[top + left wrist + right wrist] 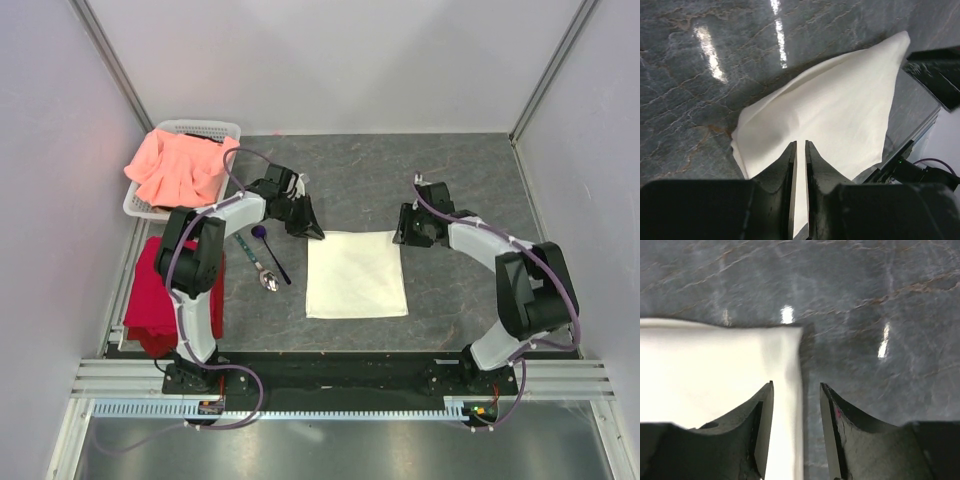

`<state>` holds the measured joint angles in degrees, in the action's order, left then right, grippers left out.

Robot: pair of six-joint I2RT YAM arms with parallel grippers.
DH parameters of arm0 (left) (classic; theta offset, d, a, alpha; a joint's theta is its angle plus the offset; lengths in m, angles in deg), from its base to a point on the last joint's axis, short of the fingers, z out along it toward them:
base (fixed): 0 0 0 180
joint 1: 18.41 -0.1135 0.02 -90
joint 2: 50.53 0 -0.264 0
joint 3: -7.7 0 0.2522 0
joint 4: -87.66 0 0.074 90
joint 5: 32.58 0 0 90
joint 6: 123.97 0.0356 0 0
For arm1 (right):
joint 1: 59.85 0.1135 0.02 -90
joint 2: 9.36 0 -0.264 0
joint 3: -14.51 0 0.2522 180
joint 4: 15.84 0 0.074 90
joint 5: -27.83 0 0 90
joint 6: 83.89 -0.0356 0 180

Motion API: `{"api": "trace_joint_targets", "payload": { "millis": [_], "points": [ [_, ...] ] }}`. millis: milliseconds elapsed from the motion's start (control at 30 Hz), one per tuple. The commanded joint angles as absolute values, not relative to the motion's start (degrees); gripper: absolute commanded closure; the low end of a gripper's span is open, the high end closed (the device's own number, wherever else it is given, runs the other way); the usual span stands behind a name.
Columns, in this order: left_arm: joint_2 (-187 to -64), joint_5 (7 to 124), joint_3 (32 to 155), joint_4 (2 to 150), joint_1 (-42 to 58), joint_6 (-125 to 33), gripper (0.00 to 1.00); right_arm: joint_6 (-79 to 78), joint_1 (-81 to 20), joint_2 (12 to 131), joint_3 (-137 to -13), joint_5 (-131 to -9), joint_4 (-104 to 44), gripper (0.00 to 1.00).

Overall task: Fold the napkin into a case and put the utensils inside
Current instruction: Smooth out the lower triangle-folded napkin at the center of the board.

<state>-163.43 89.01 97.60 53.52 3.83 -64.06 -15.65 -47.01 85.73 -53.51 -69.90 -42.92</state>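
Grey, marble-veined and glossy, the desk throws back streaks of ceiling light. Along its near edge run a pale metal rail and a black plate where both arm bases are bolted.

Just beyond the plate, between the two arms, lies the napkin. It is a plain cream-white cloth, close to square, with its near edge flat on the desk and no mark or pattern on it.

To its left, apart from it, the utensils rest side by side on the bare stone. One has a shiny spoon bowl at its near end, and the other has a round purple head at its far end. Further left, a red cloth sits bunched at the desk's side.

At the napkin's far-left corner the left jaws are clenched to a thin slit with cream cloth showing in it. They grasp the napkin there, and the cloth swells up softly from the stone in front of them.

At the far-right corner the right jaws stand released, clearly parted. One finger is over the cloth and the other over bare stone, so they straddle the side edge, which is slightly ridged.

In the far left corner a white basket holds a salmon-pink cloth. Pale, bare walls close in three sides.
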Motion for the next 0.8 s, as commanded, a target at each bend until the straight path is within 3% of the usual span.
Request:
{"api": "trace_joint_targets", "payload": {
  "millis": [0, 300, 433, 600, 767],
  "points": [
    [-166.28, 87.3, 100.47, 54.3, 3.39, -66.58, 0.84, -15.51, -40.0, 76.52, -51.47, -64.02, -48.93, 0.51],
    [-169.01, 87.56, 101.44, 54.12, 3.21, -68.07, 0.85, -22.27, -36.21, 67.28, -36.43, -68.41, -43.59, 0.77],
    [-167.26, 87.91, 98.82, 54.91, 3.47, -68.95, 0.85, -22.8, -36.21, 68.07, -33.53, -65.78, -42.7, 0.78],
    [-162.08, 87.39, 96.26, 55.53, 5.67, -68.87, 0.79, -23.94, -36.12, 70.27, -35.01, -53.4, -50.23, 0.79],
    [-152.24, 86.16, 92.74, 55.44, 6.02, -69.13, 0.59, -24.04, -36.12, 67.38, -40.02, -46.88, -56.22, 0.75]
  ]
}}
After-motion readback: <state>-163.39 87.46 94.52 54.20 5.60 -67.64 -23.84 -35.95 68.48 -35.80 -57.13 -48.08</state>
